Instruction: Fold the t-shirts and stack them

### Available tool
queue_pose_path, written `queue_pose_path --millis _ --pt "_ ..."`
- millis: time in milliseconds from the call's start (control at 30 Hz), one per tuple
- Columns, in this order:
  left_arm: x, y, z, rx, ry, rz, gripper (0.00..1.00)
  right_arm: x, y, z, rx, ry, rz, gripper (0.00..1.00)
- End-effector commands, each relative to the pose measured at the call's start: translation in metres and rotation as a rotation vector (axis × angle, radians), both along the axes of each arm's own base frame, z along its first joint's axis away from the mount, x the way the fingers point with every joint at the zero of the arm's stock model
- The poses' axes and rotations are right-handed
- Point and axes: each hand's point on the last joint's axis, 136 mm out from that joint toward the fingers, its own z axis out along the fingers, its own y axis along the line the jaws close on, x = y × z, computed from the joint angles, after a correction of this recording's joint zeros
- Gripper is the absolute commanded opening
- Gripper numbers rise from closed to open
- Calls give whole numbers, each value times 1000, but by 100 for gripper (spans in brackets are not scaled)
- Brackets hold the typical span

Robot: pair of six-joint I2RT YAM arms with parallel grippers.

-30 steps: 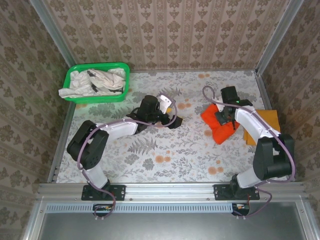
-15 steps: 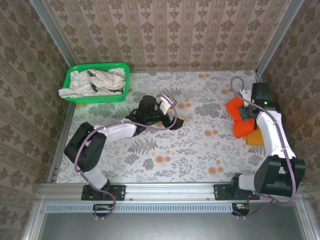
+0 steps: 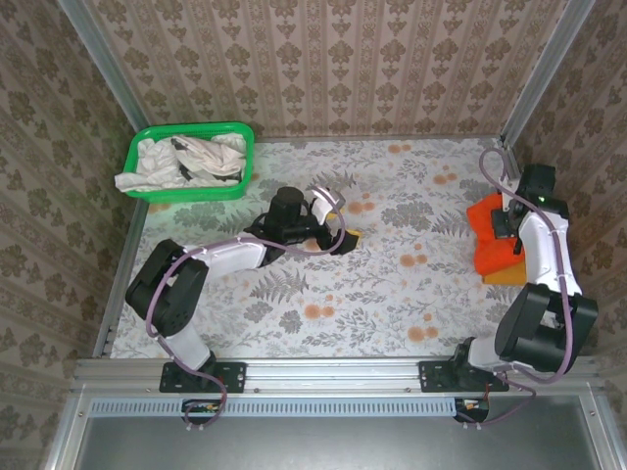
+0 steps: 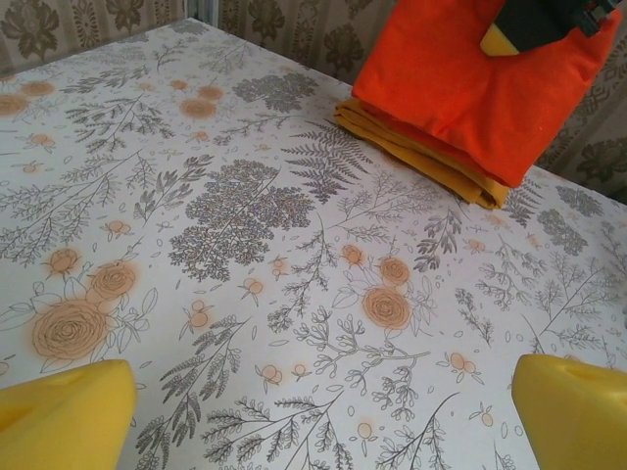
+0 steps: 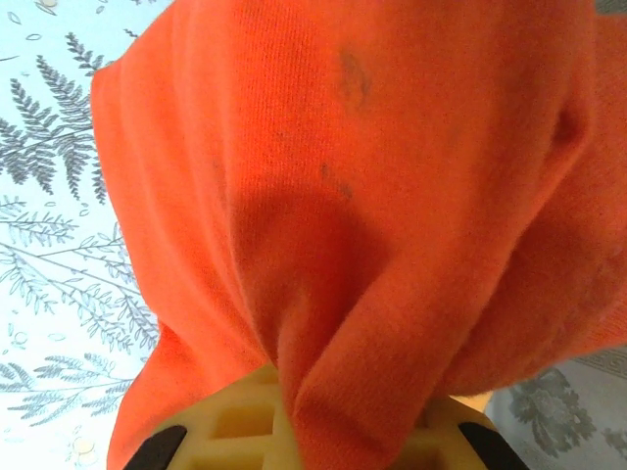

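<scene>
As we looked down from above, the right gripper (image 3: pixel 506 223) was clamped on the orange-red t-shirt (image 3: pixel 485 250), which sat over the mustard t-shirt (image 3: pixel 509 278) at the tabletop's (image 3: pixel 392 304) right edge. The left gripper (image 3: pixel 340 227) hung near the middle, well apart from both. From the left wrist, we saw its yellow fingertips (image 4: pixel 69 416) spread wide, the orange-red t-shirt (image 4: pixel 460 78) ahead on the mustard t-shirt (image 4: pixel 431 157). From the right wrist, we saw the orange-red t-shirt (image 5: pixel 372 176) bunched between the pads (image 5: pixel 245 421).
</scene>
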Motion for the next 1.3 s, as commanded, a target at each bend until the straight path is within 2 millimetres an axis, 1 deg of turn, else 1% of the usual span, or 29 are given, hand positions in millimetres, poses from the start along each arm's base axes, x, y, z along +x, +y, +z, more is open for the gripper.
queue_pose_path --millis 0,67,167,200,267,367,400,433,467,533,567,600,700,767,800,833,900,933,1000,1033,1067,1133,1200,1267 --pt "-3 3 7 -23 -31 -21 100 11 -18 -2 -7 -14 -45 0" --pt "-2 2 6 -26 -28 -20 100 9 -31 -8 -28 7 -91 0" --pt "0 2 6 -34 -27 -20 100 1 -48 -23 -62 73 -142 0" --pt "1 2 6 -39 -24 -19 100 -1 -53 -27 -79 97 -158 4" --pt "3 2 8 -52 -22 -21 100 -1 -57 -35 -80 119 -163 6" --pt "3 4 9 -64 -20 -17 100 2 -61 -37 -90 113 -174 12" --pt "3 5 8 -64 -18 -14 100 3 -64 -36 -105 111 -180 18" --pt "3 6 8 -65 -17 -12 100 2 -68 -34 -127 113 -189 26" --pt "3 7 8 -65 -18 -9 100 1 -74 -31 -157 120 -201 39" --pt "2 9 6 -65 -14 -7 100 -2 -83 -22 -214 119 -234 70" --pt "2 10 6 -66 -15 -5 100 -3 -85 -16 -230 105 -247 84" --pt "2 10 6 -67 -15 -3 100 -4 -84 -8 -234 78 -260 90" --pt "2 11 4 -68 -13 2 100 -2 -71 6 -190 -16 -294 93" --pt "3 11 4 -71 -14 5 100 1 -54 6 -64 -96 -336 93" --pt "4 11 4 -74 -14 8 100 5 -42 3 25 -141 -355 96" --pt "5 10 4 -77 -12 9 100 7 -35 -2 82 -172 -370 96" --pt "5 10 4 -84 -7 12 100 10 -23 -19 190 -198 -416 96" --pt "5 10 5 -89 -6 12 100 14 -22 -24 218 -214 -434 95" --pt "4 10 5 -94 -2 14 100 17 -19 -42 276 -179 -477 93" --pt "4 11 5 -94 0 15 100 19 -21 -49 292 -160 -502 88" --pt "4 11 4 -93 2 15 100 14 -21 -58 313 -121 -541 85" --pt "4 12 3 -91 6 22 100 12 -29 -71 354 -85 -632 76" --pt "5 14 3 -93 8 35 100 9 -30 -85 406 -42 -678 76" --pt "5 15 4 -99 8 40 100 9 -30 -96 443 -21 -700 78"
